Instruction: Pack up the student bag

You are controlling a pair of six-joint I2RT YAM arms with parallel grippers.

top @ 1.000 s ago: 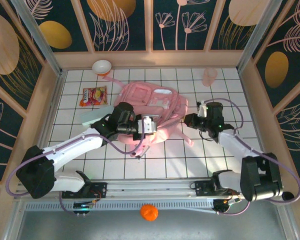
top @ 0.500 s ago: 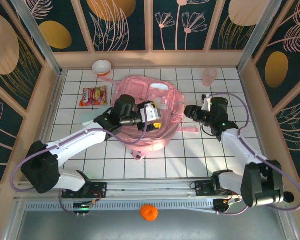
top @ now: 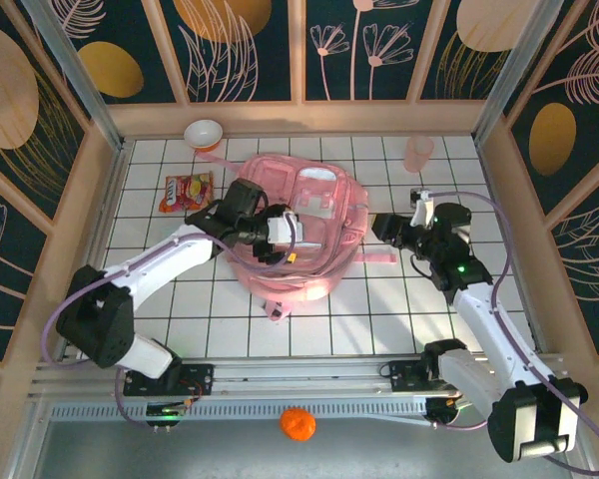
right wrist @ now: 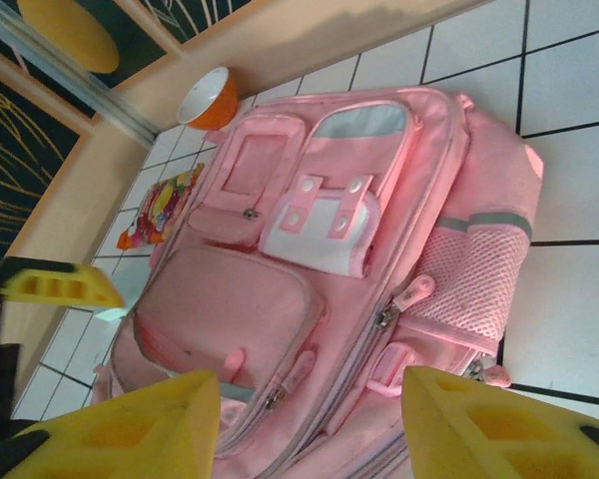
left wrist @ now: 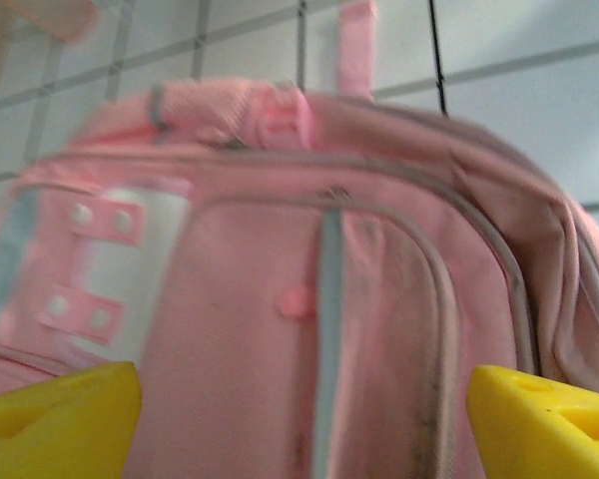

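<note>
One student bag (top: 314,215) lies flat mid-table with free tiles on its near side, one bowl (top: 203,133), one cup (top: 417,153) and one snack packet (top: 187,191) toward the far edges; the left gripper (left wrist: 299,414) is wide apart above it, the right gripper (right wrist: 309,419) half-spread beside it, both empty.

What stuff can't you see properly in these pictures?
- Inside the student bag: hidden by its own fabric in every view.
- Writing on the snack packet: too small in the top view.
- The bag in the left wrist view: blurred, and cut off by the bottom edge.

The soft pink student bag (top: 314,215) lies flat, front pockets facing up.
</note>
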